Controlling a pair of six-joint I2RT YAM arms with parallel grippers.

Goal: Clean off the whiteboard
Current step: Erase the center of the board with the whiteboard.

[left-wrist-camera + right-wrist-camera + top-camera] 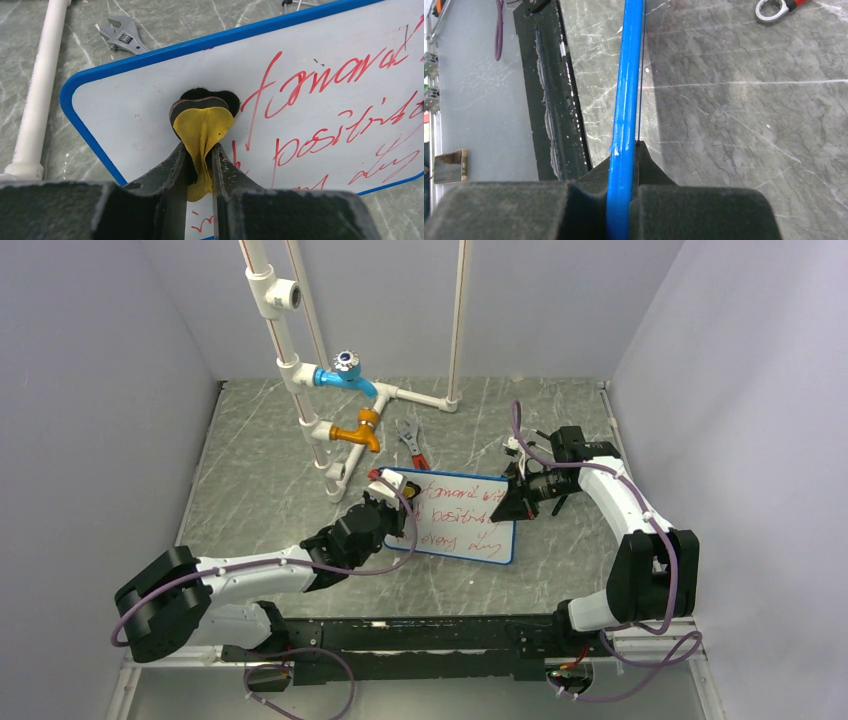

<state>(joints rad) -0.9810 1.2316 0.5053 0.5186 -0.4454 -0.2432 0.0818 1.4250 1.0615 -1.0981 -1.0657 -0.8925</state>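
Whiteboard (455, 520), blue-framed with red handwriting, was held up at frame centre above the grey marbled table (260, 470). Left gripper (388, 508) overlapped its left edge; right gripper (517, 502) was at its right edge. White pipework (284, 340) with blue tap (345, 378) and orange tap (358, 433) stood upper centre, with a wrench (411, 443) just right of it.
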